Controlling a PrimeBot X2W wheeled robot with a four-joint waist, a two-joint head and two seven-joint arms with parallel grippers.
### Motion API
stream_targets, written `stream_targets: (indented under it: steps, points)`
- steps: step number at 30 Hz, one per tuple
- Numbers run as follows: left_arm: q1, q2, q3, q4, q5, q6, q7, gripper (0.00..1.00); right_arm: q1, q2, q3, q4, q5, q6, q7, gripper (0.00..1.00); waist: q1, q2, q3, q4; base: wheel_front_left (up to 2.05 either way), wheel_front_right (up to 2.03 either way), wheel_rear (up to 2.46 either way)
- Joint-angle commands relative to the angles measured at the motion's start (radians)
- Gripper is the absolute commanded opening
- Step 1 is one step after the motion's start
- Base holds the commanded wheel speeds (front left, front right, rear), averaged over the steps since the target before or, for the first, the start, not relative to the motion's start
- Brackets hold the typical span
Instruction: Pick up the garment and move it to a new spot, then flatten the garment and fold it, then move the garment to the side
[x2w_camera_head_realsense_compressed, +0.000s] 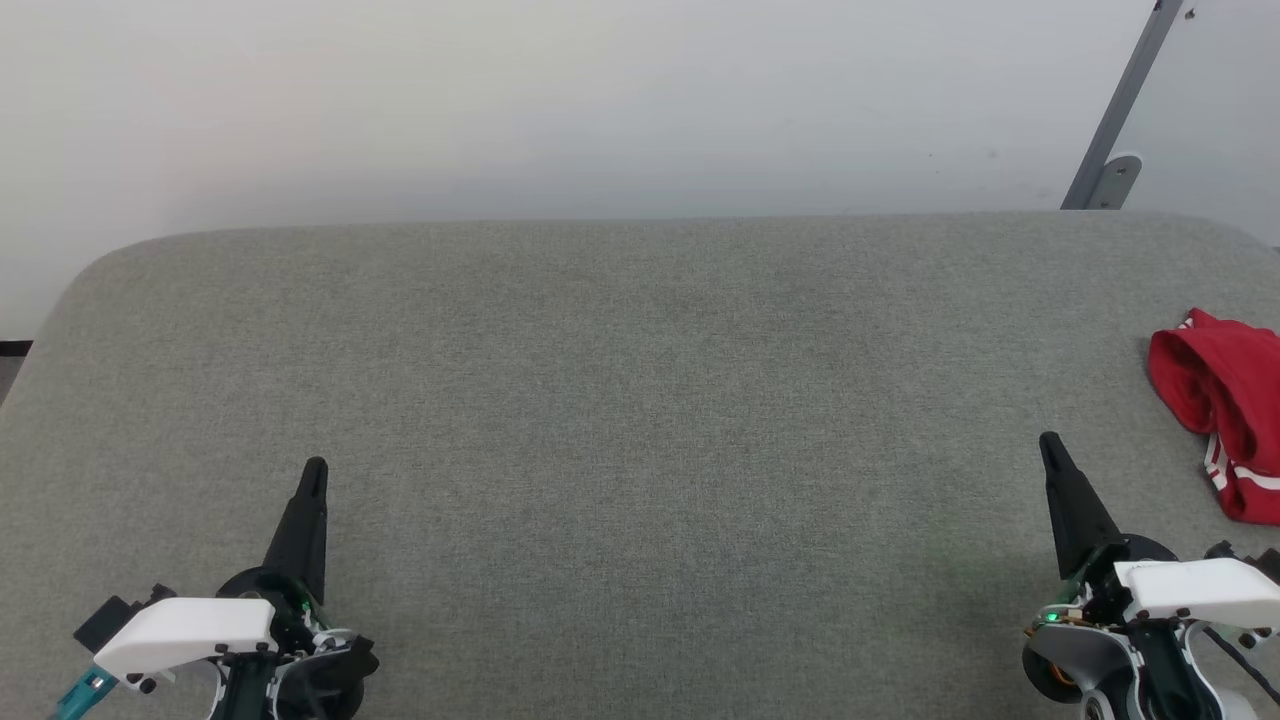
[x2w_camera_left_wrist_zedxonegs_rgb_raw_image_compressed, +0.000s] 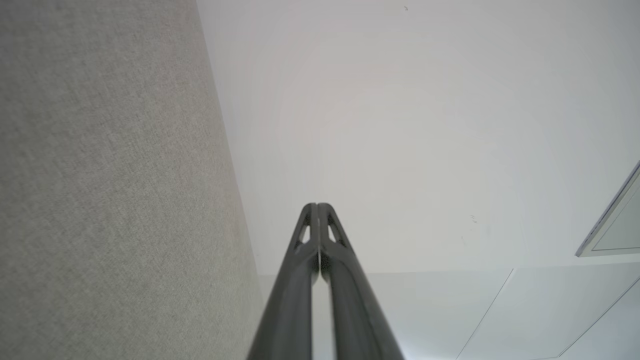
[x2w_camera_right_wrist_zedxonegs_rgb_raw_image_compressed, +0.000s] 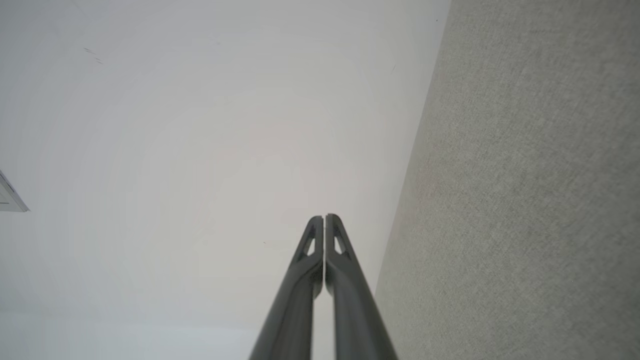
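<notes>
Garment (x2w_camera_head_realsense_compressed: 1225, 400): crumpled red heap on the bench (x2w_camera_head_realsense_compressed: 640, 400), at the bench's right edge about mid-depth, partly cut off by the frame. It is bunched and not flat. Red-white striped trim shows on its near side and a bit at its far tip, and the rest is plain red folds. Nothing is touching it. Right gripper (x2w_camera_head_realsense_compressed: 1049, 440): over the bench's near right area, toward the middle and the near side from the garment. It is close to the garment but clearly apart from it. The fingers are pressed together into one dark point aimed at the bench's far edge, pinching nothing. Its wrist has a white housing with a small green light beside it. Left gripper (x2w_camera_head_realsense_compressed: 315, 468): over the bench's near left area, well apart from the garment. Its fingers are also pressed together with nothing between them, tilted slightly toward the bench's middle, with a white housing and a teal part at the wrist. The left wrist view shows the left gripper (x2w_camera_left_wrist_zedxonegs_rgb_raw_image_compressed: 317, 206) tips touching along their whole length, with grey bench fabric on one side and a pale wall (x2w_camera_left_wrist_zedxonegs_rgb_raw_image_compressed: 425, 125) behind. The right wrist view shows the same for the right gripper (x2w_camera_right_wrist_zedxonegs_rgb_raw_image_compressed: 324, 217): tips closed flush, bench fabric on one side, wall on the other. The bench itself is grey woven fabric with rounded far corners. A grey metal strut (x2w_camera_head_realsense_compressed: 1120, 120) leans on the wall just past the bench's far right corner.
</notes>
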Motion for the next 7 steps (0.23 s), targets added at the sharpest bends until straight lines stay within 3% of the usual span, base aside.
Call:
stream_targets:
  steps: [1,7]
  points:
    - [-0.012,0.002,0.000,0.000,-0.003,-0.003,0.003,0.00,-0.005,0.004,-0.003,0.001,-0.005,0.000,0.004,0.00,-0.0001,-0.0001,0.000,0.000,0.00,0.00,0.00]
    - [-0.012,0.002,0.000,0.000,-0.003,-0.003,0.003,0.00,-0.005,0.004,-0.003,0.001,-0.005,0.000,0.005,0.00,-0.0001,-0.0001,0.000,0.000,0.00,0.00,0.00]
